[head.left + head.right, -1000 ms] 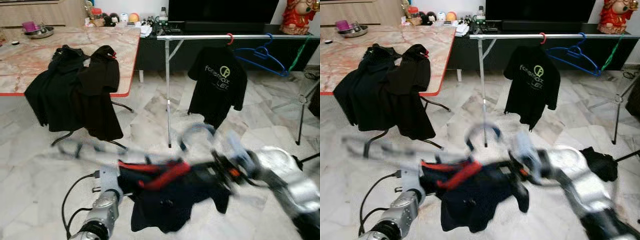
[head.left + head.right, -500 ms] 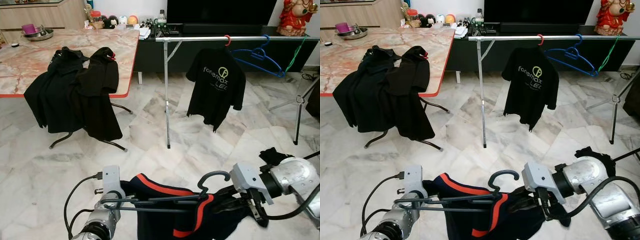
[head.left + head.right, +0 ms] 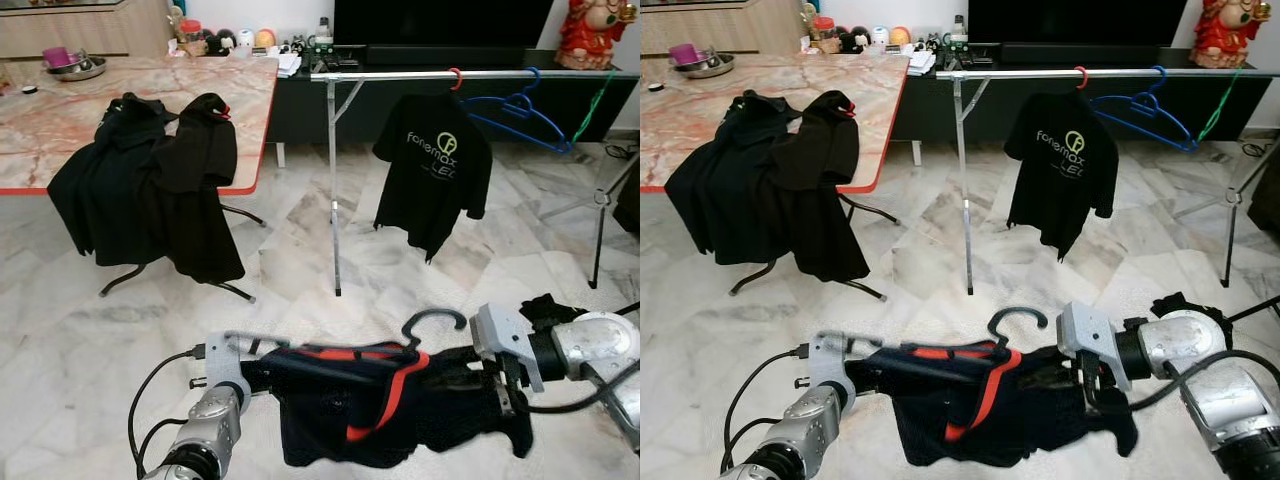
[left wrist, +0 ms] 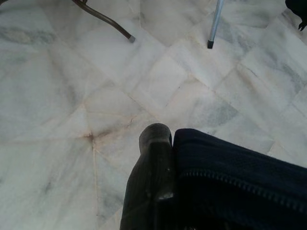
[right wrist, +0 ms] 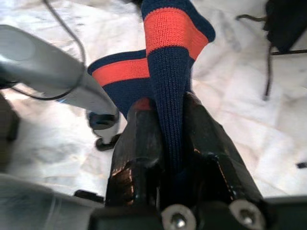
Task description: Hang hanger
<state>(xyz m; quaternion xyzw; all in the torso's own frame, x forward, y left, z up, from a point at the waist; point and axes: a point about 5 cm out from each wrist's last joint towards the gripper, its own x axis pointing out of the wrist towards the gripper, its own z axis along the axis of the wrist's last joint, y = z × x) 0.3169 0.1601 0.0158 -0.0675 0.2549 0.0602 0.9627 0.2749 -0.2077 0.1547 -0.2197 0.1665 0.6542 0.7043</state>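
Item: navy shirt (image 3: 400,410) with red-orange collar, on a dark hanger (image 3: 432,322), stretched low over the marble floor (image 3: 300,250) between my grippers. My right gripper (image 5: 172,139) pinches the collar fabric. My left gripper (image 4: 158,191) presses against the shirt's edge; its grip I cannot tell. Clothes rail (image 3: 470,74) stands well apart.

- You get bright, even daylight with soft shadows.
- The marble floor (image 3: 300,250) shows mild glare.
- Head views sharp; your right wrist view blurs up close.

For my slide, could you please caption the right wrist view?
Right gripper clamps the navy-and-orange ribbed shirt collar above the marble floor.
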